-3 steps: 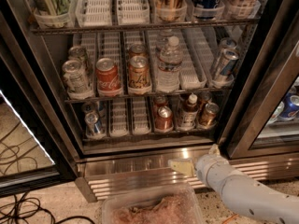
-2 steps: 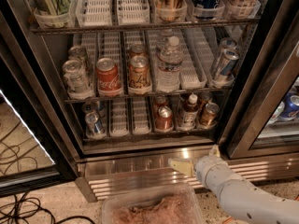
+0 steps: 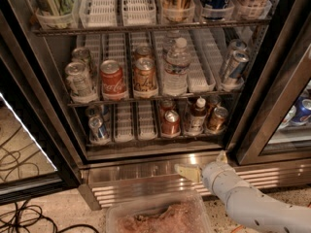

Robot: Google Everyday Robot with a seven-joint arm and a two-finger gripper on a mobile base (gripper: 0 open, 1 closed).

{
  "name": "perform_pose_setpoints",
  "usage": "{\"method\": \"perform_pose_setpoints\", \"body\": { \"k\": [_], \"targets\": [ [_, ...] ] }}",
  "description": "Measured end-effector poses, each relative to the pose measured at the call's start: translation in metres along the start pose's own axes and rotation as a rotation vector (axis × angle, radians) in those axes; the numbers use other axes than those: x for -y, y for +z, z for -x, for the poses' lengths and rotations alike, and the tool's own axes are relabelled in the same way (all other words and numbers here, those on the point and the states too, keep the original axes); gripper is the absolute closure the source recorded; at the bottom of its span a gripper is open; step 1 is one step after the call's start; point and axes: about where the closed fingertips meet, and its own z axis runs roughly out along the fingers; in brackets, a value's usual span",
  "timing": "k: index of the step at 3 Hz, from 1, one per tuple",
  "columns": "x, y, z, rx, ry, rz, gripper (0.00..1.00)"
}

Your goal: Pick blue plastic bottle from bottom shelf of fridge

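1. A pale label under a white screw cap: the blue plastic bottle stands upright in a white lane tray at the front of the bottom shelf of the fridge, right of centre.
2. Copper cans flank it, one just to its left and another just to its right. The slotted lanes hold each drink in single file facing the doorway, which leaves the bottle's front open to a reach from outside.
3. The gripper hangs outside the cabinet, low against the steel sill, with its two fingers spread apart and nothing between them.
4. The bottle sits above the gripper and deeper in, almost directly over it and well apart from either finger. The shelf's front edge lies between the two.
5. On this evidence the reach has barely begun. The gripper would need to rise over the sill and slip in between the two cans, where the gaps look narrow and a finger could knock a can.
6. Further out, a bigger clear water bottle and a red cola can stand on the rack above. A clear plastic tub sits on the floor in front of the fridge.
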Motion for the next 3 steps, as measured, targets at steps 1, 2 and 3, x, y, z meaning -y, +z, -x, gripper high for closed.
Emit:
{"method": "perform_pose_setpoints", "body": {
  "k": [1,2,3],
  "targets": [
    [0.0,0.027,-0.02,0.101,0.01,-0.023,0.0],
    [0.007,0.035,-0.019,0.198,0.008,-0.078,0.0],
    [0.005,0.039,-0.018,0.306,-0.026,-0.126,0.0]
  ]
}}
